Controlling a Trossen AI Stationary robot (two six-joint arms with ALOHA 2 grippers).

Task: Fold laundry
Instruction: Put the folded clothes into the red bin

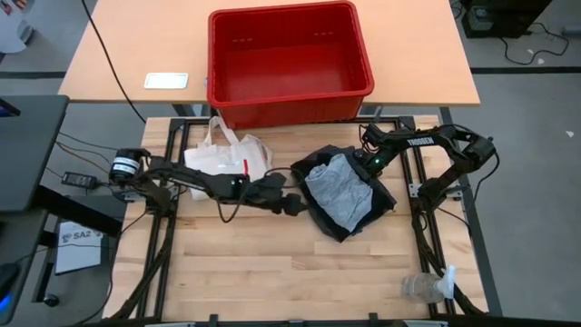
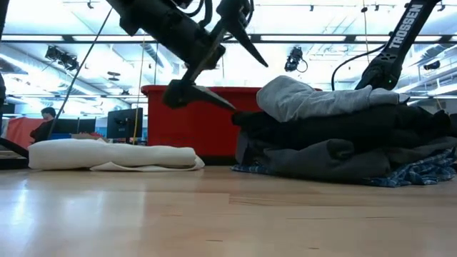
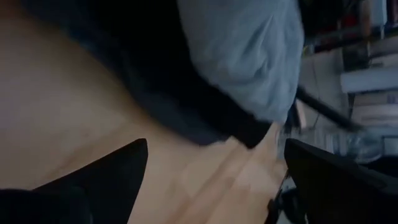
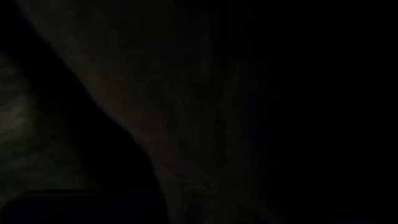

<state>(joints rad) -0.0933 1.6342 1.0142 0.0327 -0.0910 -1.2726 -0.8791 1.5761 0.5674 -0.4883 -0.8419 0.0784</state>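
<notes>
Bare pale wooden surface [image 2: 214, 214] fills the foreground of the low view, and behind it sits the laundry stack [image 2: 343, 135]: a crumpled light grey cotton T-shirt [image 1: 340, 191] on top, a black garment [image 1: 313, 168] under it, a dark grey garment [image 2: 321, 158] below that, and a blue-and-white plaid cloth [image 2: 421, 173] peeking out at the bottom edge. The stack lies right of centre on the surface, in front of the empty red plastic bin [image 1: 290, 59]. A folded cream canvas tote bag [image 1: 227, 154] lies to its left.

The left gripper [image 1: 292, 203] hovers just beside the stack's left edge, jaws spread wide and holding nothing; its wrist view shows the grey shirt and black cloth straight ahead. The right gripper [image 1: 370, 162] is down at the stack's far right corner, pressed into dark cloth. Its wrist view is almost black, so I cannot tell whether it grips fabric or merely rests against it.

The main risk, as I judge it, is layer confusion. If either gripper bites too deep, it will likely take two garments at once and drag the whole pile. A pull from the right side alone could tip the loosely perched T-shirt off. The left arm's cable [image 1: 227, 207] trails near the tote and could snag it.
</notes>
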